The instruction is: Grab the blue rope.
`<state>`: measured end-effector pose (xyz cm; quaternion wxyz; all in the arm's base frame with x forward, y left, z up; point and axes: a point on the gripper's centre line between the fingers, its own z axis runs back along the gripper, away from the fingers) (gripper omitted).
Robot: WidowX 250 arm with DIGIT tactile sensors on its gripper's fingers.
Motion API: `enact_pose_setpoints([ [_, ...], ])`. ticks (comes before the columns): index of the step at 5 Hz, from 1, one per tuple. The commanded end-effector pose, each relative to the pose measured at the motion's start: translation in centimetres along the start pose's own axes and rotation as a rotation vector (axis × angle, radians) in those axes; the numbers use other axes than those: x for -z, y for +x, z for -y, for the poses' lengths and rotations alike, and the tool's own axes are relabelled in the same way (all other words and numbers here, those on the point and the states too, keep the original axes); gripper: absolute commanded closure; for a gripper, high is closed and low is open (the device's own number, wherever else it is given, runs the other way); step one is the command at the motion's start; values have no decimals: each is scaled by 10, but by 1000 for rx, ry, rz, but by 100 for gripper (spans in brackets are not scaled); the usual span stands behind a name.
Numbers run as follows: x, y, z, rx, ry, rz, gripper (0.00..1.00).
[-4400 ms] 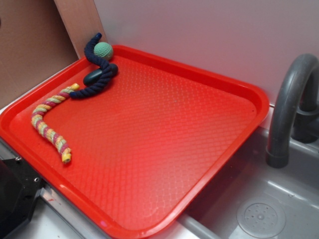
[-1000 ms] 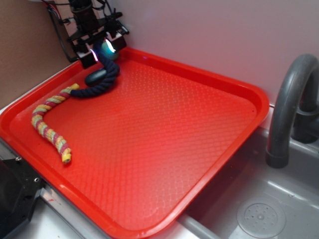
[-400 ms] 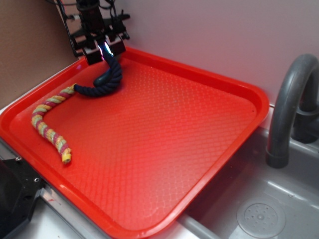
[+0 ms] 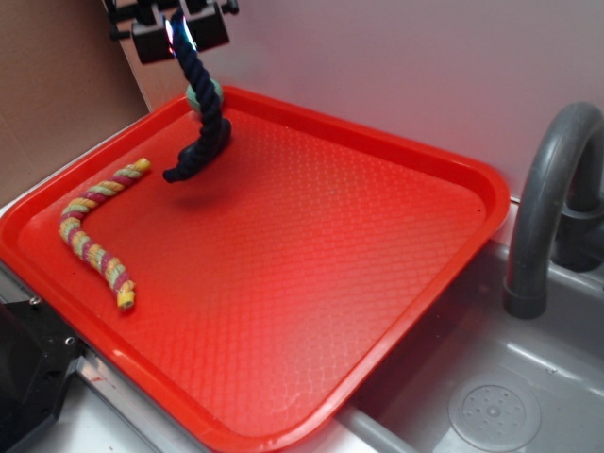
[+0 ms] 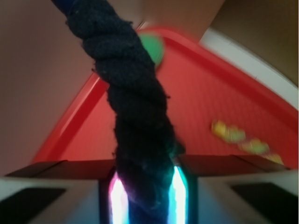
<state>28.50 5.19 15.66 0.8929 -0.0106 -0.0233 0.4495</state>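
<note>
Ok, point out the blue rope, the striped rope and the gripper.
blue rope (image 4: 201, 113): exterior view, middle of the hanging stretch.
striped rope (image 4: 87, 247): exterior view, at its bend on the tray.
gripper (image 4: 179, 33): exterior view, between the fingertips clamping the rope's top end.

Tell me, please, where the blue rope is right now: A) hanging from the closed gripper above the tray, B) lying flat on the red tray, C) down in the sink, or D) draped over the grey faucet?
A: the blue rope dangles from the gripper, pinched between its fingers, above the red tray.
</note>
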Motion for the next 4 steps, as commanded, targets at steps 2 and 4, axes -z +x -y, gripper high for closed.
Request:
enact_pose_setpoints([
  [2,-82,-84,-17,557,-126,32,100],
  [4,-101,-96,-27,515,-177,24,100],
])
